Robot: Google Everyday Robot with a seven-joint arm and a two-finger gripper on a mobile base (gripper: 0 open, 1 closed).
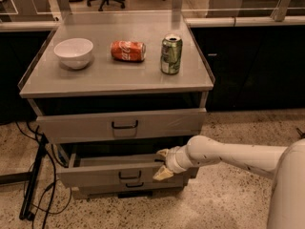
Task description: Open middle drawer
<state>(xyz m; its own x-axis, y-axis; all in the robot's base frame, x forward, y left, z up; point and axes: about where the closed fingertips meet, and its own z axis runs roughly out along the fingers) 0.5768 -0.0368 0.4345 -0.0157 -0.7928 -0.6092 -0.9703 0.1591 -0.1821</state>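
Observation:
The middle drawer (pixel 95 174) of the grey cabinet stands pulled out some way, its low front panel carrying a small dark loop handle (pixel 129 176) and a strip of plain grey inside showing behind it. My gripper (pixel 161 164) is at the right end of that front panel. Its two pale fingers are spread apart, one finger (pixel 162 153) above the panel's top edge and one in front of the panel. The white arm reaches in from the right.
The top drawer (pixel 121 124) juts out slightly above. The bottom drawer (pixel 128 189) is below. On the cabinet top (pixel 109 80) stand a white bowl (pixel 74 52), a lying red can (pixel 128 51) and an upright green can (pixel 171 54). Cables (pixel 33 185) trail on the floor at left.

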